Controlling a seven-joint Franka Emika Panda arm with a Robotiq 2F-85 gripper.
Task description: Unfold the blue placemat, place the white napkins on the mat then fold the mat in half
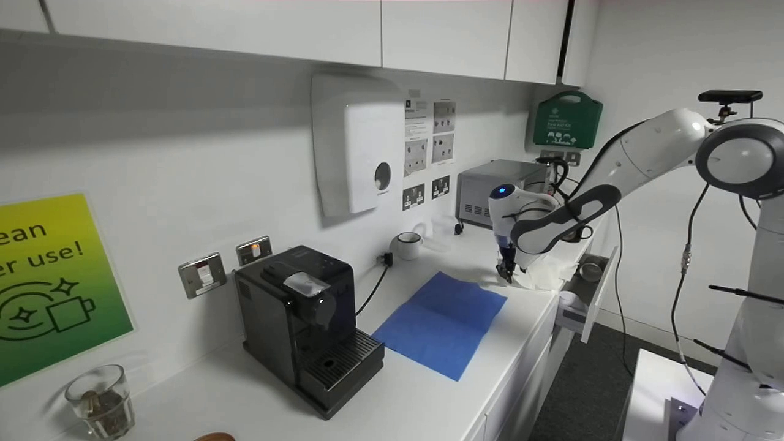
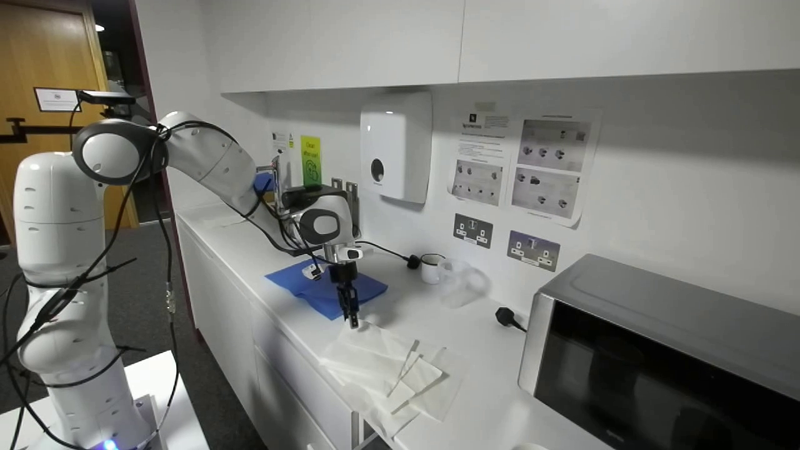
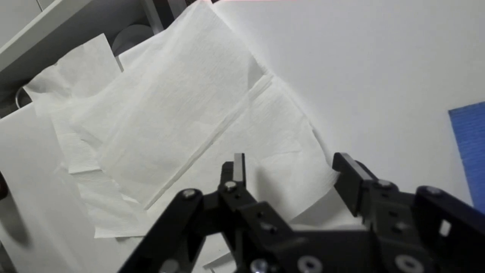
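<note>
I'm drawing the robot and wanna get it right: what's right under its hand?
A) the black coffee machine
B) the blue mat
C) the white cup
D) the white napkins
D: in the wrist view the hand hangs over the white napkins, while the blue mat lies off at the picture's right edge.

White cupboards; pale walls; dark grey floor; wooden door.

The white, grey-ringed arm is wearing black cables; silver screws are studding the black, 2-fingered gripper.
</note>
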